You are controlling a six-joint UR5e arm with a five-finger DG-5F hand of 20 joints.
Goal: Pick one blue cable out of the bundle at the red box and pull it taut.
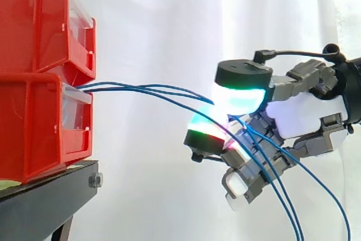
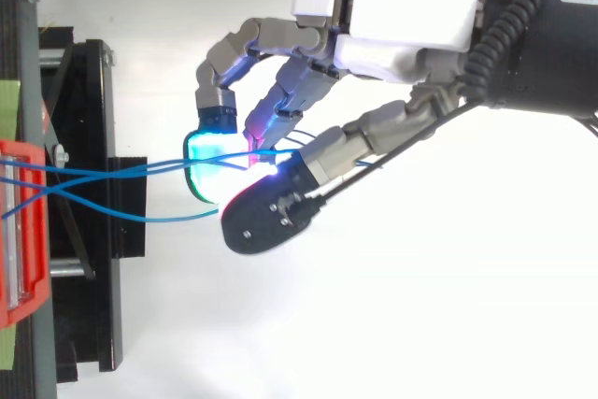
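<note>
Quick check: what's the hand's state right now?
Hand: shut on the blue cables, pinching them.

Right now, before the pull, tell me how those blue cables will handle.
Likely floppy: past the hand the blue cables droop in loose curves. Probably light, since the thin strands hang between the lower red bin and the pads without sagging much. They may tangle: they cross near the bin in the top view.
</note>
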